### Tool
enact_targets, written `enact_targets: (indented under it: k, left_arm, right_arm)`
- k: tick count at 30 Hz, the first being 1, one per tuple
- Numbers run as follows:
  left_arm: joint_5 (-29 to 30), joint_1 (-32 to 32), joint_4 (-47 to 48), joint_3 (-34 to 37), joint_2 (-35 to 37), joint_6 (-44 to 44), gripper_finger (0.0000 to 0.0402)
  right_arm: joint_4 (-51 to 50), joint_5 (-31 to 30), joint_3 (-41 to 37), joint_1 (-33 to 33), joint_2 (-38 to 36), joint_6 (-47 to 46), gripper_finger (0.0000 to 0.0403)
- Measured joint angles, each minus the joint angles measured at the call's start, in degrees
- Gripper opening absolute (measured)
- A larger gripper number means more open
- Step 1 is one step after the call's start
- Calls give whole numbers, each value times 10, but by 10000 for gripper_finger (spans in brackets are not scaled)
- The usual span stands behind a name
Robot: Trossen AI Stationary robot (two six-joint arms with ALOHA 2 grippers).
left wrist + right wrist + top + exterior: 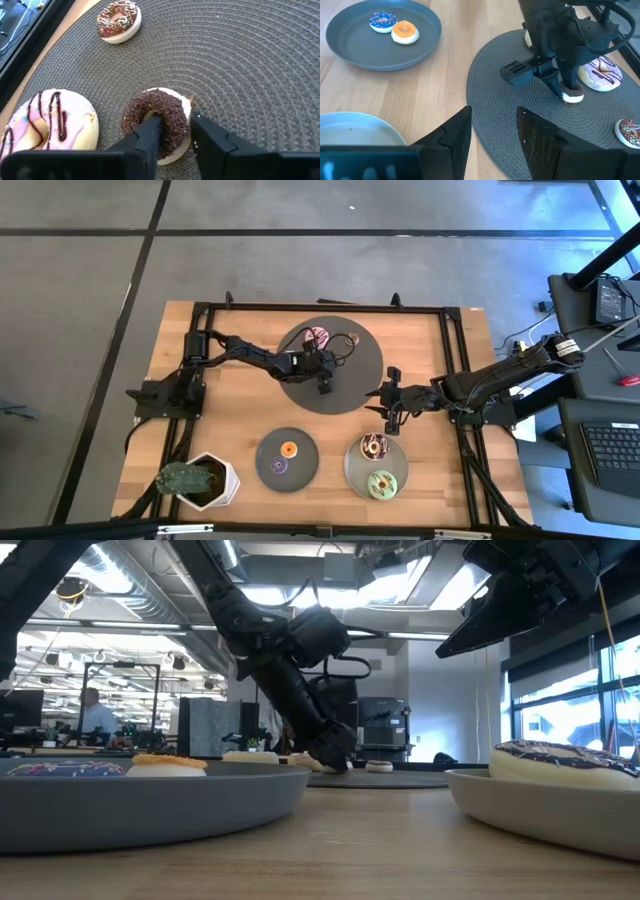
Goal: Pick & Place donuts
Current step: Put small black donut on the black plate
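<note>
Left gripper [175,132]: I am closing my fingers on the chocolate-sprinkled donut [159,121], one finger in its hole, one outside its rim.
Donut's place: it is sitting on the round woven mat [240,65], near the pink donut [47,122].
Right gripper [492,132]: I am hovering with empty, parted fingers over the mat's edge, beside a grey plate [355,131].

Bare mat [240,60] beyond the donuts; probably passable.
</note>
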State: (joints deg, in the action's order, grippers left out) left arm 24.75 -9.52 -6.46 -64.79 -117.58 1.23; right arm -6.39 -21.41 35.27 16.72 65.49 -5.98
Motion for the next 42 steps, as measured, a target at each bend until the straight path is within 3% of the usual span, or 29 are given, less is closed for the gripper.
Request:
enact_targets:
  k: [8,14,21,25,34,42]
  left_arm:
    - [-4,8,10,0,12,0,23]
    - [-8,46,70,1,84,-5,9]
    - [-90,159,223,0,179,-79,13]
    - [-112,246,229,0,187,-136,10]
    - [-44,399,226,1,156,-142,11]
    - [-7,454,230,1,122,-143,12]
  right_arm:
    - [0,0,0,0,0,0,158]
    - [-4,0,0,0,0,-2,158]
    - [-10,0,0,0,0,-2,158]
    - [-9,0,0,0,0,-5,158]
    - [-8,0,0,0,0,-25,158]
    - [-6,0,0,0,0,-30,158]
